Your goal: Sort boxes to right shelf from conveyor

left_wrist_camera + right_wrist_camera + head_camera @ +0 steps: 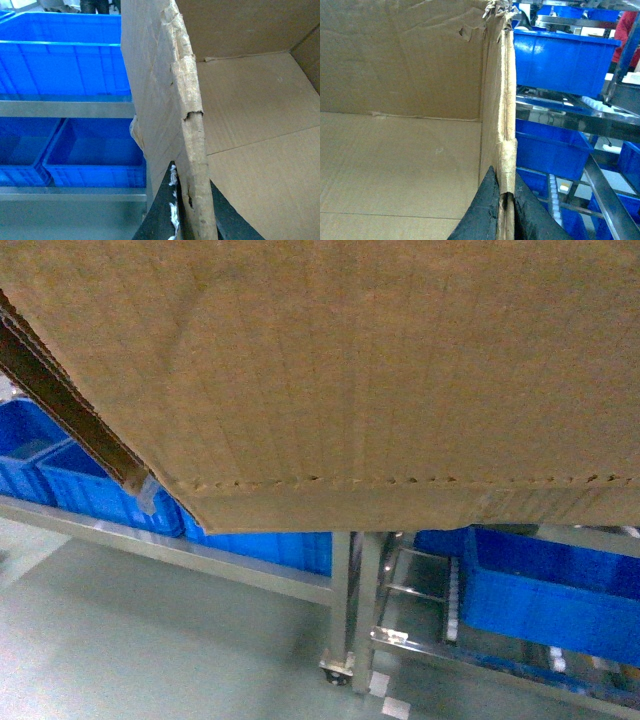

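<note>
Left gripper (pixel 192 220) and right gripper (pixel 506 212) each pinching a box (pixel 380 360) wall; blue crates (pixel 545 590) sitting on steel racks (pixel 345 590) over grey-green floor (pixel 150 640)

Dim, cool-tinted light is seen throughout, and all three views are rendered soft and grainy. The cardboard box (pixel 350 370) is evenly lit without hard shadows. Beside it, faint glare is caught on the steel rails (pixel 570 112), and the blue crates (pixel 60 65) appear oversaturated
</note>
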{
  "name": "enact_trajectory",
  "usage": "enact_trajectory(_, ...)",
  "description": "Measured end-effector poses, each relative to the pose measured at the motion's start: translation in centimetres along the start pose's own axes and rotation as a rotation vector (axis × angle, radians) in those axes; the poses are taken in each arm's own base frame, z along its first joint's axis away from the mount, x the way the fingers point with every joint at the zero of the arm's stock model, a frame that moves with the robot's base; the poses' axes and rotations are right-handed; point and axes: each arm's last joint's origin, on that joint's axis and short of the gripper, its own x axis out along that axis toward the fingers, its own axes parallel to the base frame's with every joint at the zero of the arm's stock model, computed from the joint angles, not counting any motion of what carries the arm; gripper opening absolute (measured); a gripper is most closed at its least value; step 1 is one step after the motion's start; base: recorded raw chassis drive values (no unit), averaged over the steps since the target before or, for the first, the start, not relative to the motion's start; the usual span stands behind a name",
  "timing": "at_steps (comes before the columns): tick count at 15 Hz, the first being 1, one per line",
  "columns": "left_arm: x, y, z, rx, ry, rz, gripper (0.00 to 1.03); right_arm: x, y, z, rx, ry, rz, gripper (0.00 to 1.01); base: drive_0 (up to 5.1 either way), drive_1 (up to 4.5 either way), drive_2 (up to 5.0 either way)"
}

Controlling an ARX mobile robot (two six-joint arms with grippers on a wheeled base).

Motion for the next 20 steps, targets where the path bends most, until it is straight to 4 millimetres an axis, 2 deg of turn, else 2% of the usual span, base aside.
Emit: enact_trajectory(20,0.01,-0.03,-0.01,0.000,0.000,-0.001,0.04,0.00,-0.01,0.00,0.000,0.000,-0.001,0.04,-1.6,-1.58,-1.6)
